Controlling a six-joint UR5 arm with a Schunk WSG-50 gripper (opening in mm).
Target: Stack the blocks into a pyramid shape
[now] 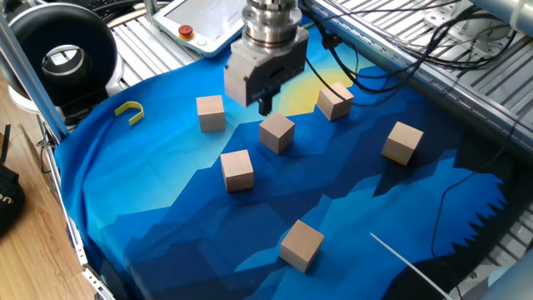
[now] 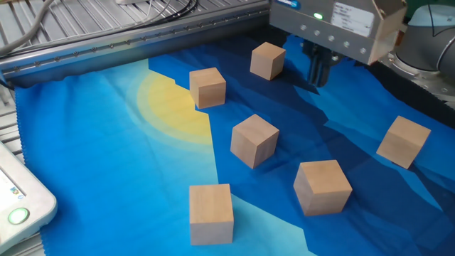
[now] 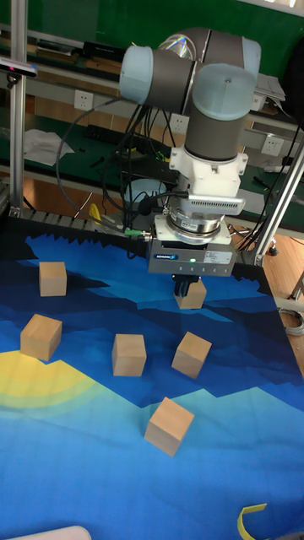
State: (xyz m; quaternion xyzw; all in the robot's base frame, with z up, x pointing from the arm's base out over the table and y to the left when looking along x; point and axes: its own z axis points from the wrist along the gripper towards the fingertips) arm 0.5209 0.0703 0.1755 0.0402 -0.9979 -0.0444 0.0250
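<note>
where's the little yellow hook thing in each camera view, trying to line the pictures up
One fixed view: the yellow hook lies on the blue cloth near its upper left edge.
The other fixed view: not in it.
Tall fixed view: the yellow hook is at the bottom edge, toward the right corner.
Shared landmark: the gripper shows in all three views.
</note>
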